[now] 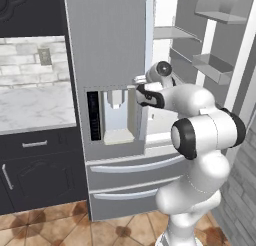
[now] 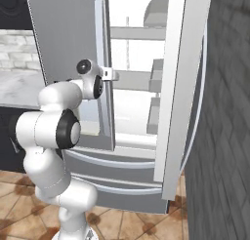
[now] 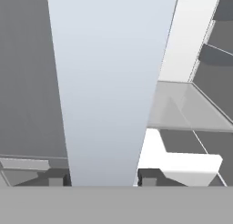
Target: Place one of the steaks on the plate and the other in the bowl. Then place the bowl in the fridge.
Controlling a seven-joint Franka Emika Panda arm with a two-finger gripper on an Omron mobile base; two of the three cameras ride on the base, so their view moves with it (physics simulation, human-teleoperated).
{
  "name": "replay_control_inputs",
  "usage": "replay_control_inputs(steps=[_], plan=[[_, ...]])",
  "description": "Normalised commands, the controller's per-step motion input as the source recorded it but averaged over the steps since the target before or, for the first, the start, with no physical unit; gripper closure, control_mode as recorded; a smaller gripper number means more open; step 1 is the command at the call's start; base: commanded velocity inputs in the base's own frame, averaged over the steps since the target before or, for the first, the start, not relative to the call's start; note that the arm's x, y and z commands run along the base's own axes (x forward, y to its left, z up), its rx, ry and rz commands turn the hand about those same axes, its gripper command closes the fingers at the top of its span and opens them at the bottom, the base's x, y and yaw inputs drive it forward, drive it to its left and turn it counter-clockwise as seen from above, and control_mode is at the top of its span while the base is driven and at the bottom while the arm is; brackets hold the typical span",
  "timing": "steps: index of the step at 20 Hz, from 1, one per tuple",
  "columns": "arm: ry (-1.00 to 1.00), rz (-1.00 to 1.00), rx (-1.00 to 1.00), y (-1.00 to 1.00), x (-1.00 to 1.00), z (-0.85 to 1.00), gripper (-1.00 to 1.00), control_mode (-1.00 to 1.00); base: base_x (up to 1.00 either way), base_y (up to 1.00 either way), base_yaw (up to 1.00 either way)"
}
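My end effector [image 3: 103, 180] straddling the fridge [image 1: 107, 50] left door's upright handle [image 3: 107, 82], fingertips [image 3: 58, 178] either side, grip itself unclear, right door [image 2: 178, 88] swung open

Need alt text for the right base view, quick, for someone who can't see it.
The white arm reaches up from the lower left, its gripper at the edge of the fridge's closed left door. The right door stands open, showing white shelves inside, with two drawers below.

A glossy white arm [image 1: 200, 140] of rounded segments with black joint rings.
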Motion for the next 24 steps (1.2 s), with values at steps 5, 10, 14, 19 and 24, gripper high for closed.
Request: replay_control_inputs(steps=[5,10,14,19,24], plan=[[-0.01,-0.08,-0.01,0.03,-0.39,0.02,1.0,-1.0,0.0,0.0,0.0],[-0.09,-0.13,0.0,0.08,-0.75,0.0,1.0,-1.0,0.0,0.0,0.0],[-0.01,-0.19,0.0,0.26,-0.77,0.04,1.0,-1.0,0.0,0.0,0.0],[0.0,-0.28,0.0,0.35,-0.85,0.0,1.0,-1.0,0.0,0.0,0.0],[0.0,-0.27,0.0,0.44,-0.99,0.0,1.0,-1.0,0.0,0.0,0.0]])
